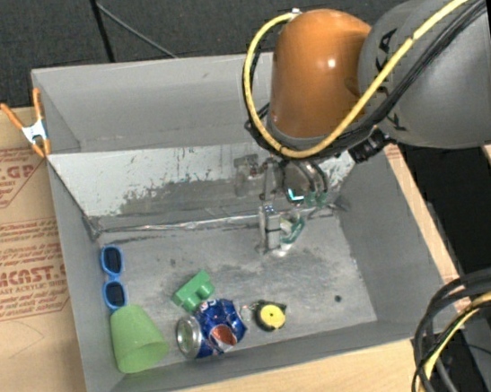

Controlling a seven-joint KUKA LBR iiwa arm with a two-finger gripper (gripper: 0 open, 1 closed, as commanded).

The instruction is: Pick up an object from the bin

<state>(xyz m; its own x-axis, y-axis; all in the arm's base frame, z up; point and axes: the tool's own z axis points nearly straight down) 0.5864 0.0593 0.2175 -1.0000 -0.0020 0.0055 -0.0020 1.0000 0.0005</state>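
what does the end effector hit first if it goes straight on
Likely the bare bin floor: the end effector points down at it, clear of the green block. Depth is unclear.

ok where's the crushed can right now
In the camera view, the crushed blue soda can lies by the bin's lower wall, between the green cup and the yellow disc.

1. The cardboard sheet [5, 224] left of the bin [84, 286] carried red print. Its upper line read roughly "CAST.GP" and was cut off at the start.
2. Lower on the same sheet, a larger red word ended in "CAST". A small line beneath it seemed to read "ALL-CAST ACRYLIC SHEET".
3. The crushed can [212, 328] by the bin's near wall showed a round red, white and blue emblem. No letters on it could be read.
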